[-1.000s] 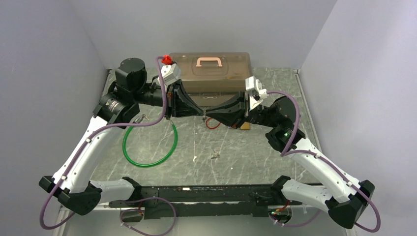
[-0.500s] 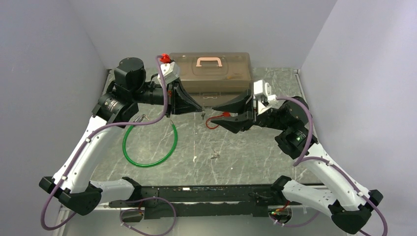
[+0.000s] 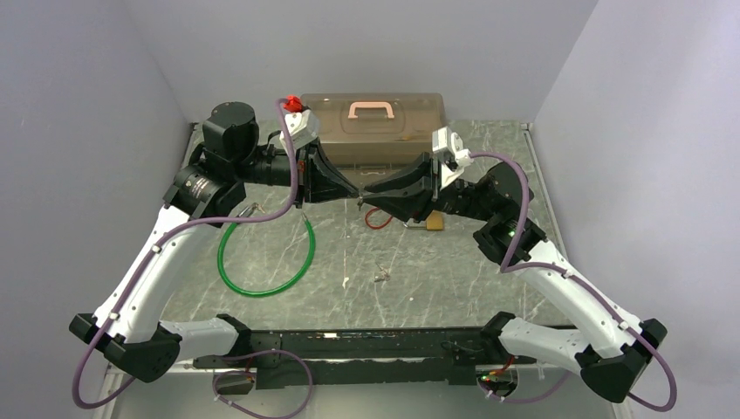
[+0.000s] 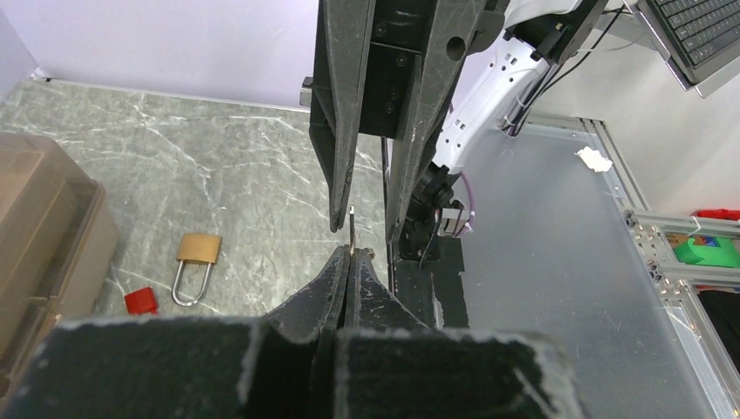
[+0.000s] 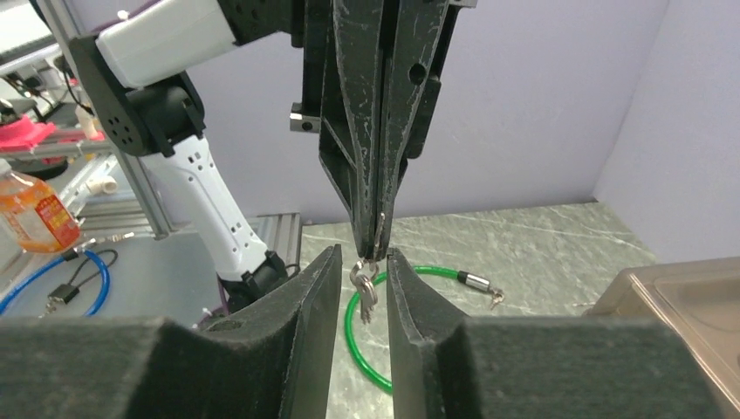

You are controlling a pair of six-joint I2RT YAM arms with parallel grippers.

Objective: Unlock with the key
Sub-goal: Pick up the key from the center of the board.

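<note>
the left claw is pinched together on the key, holding it in the air above the surface with part of it left sticking out past the fingertips. the right claw has its fingers apart on either side of that exposed part, probably to take the key over for a better grip. the brass padlock lies flat on the surface below, untouched.

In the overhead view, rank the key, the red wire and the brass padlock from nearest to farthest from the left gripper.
1. The key, pinched in the left gripper at its fingertips.
2. The red wire, lying just right of those tips.
3. The brass padlock, farther right still.
</note>
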